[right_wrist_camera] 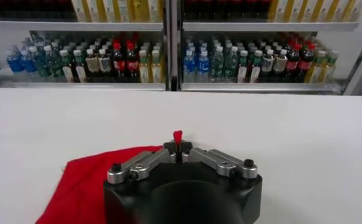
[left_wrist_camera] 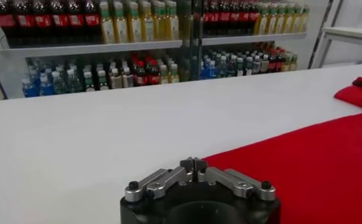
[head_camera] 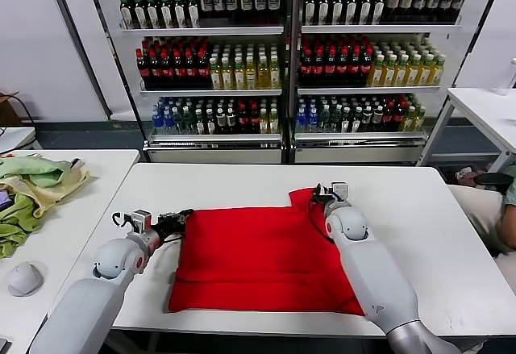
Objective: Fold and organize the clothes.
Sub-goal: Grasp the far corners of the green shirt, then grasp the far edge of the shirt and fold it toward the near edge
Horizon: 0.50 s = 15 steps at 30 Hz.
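Observation:
The bright red T-shirt [head_camera: 258, 257] lies folded flat on the white table [head_camera: 403, 193], plain side up. My right gripper [head_camera: 321, 197] is at the shirt's far right corner, shut on a pinch of red cloth that pokes up between its fingertips [right_wrist_camera: 178, 146]; the shirt [right_wrist_camera: 83, 182] bunches beside it. My left gripper [head_camera: 181, 219] is at the shirt's far left corner, shut [left_wrist_camera: 194, 163], with the red cloth's edge [left_wrist_camera: 315, 164] right at its tips; no cloth shows between its fingers.
Pale green and yellow cloths [head_camera: 32, 185] lie heaped on the side table to the left, with a white rounded object [head_camera: 24, 278] near them. Shelves of bottles [head_camera: 282, 56] stand behind. Another table [head_camera: 484, 104] and a person [head_camera: 504, 209] are at the right.

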### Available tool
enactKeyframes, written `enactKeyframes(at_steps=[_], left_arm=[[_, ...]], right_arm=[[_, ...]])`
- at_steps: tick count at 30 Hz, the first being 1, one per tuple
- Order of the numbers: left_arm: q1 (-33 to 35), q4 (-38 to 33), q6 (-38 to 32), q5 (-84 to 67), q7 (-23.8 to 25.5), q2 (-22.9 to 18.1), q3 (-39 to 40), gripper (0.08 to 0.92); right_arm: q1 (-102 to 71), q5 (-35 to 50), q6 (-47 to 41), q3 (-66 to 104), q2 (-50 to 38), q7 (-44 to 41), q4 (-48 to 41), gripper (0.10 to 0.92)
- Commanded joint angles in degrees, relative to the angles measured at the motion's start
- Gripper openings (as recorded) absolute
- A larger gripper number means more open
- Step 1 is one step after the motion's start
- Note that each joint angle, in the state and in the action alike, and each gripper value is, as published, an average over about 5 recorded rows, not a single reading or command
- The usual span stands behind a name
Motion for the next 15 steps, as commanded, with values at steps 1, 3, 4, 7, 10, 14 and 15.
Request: enactKeyframes(at_steps=[1, 3, 4, 7, 10, 14, 15], left_arm=[[1.6, -5.5, -2.5, -5.6, -1.3, 1.2, -1.5, 0.084], [3.2, -8.9, -2.6, -7.0, -2.0, 2.2, -2.1, 0.084], [4.3, -10.5, -2.6, -7.3, -2.1, 2.7, -2.4, 0.084], [7.9, -14.7, -3.0, -7.5, -2.5, 4.0, -3.4, 0.084], [12.3, -17.7, -3.4, -7.4, -2.6, 4.9, -4.8, 0.084], [17.9, -20.3, -4.5, -7.1, -2.3, 5.9, -6.4, 0.084], [19.0, -20.7, -4.9, -7.0, -2.2, 6.0, -6.8, 0.084]], right_arm=[[-5.9, 5.0, -1.4, 1.0, -2.8, 1.5, 16.4, 0.116], [-8.5, 6.2, -2.6, 1.7, -4.4, 2.2, 23.0, 0.116], [-9.9, 6.4, -3.1, 2.2, -5.2, 2.6, 25.9, 0.116], [-14.3, 6.8, -3.8, 3.5, -7.3, 3.2, 32.8, 0.116], [-20.5, 6.8, -4.1, 5.2, -8.9, 3.2, 38.9, 0.116], [-29.2, 6.2, -4.0, 7.4, -10.3, 3.1, 46.7, 0.116], [-30.7, 6.1, -4.0, 7.8, -10.5, 3.1, 48.2, 0.116]])
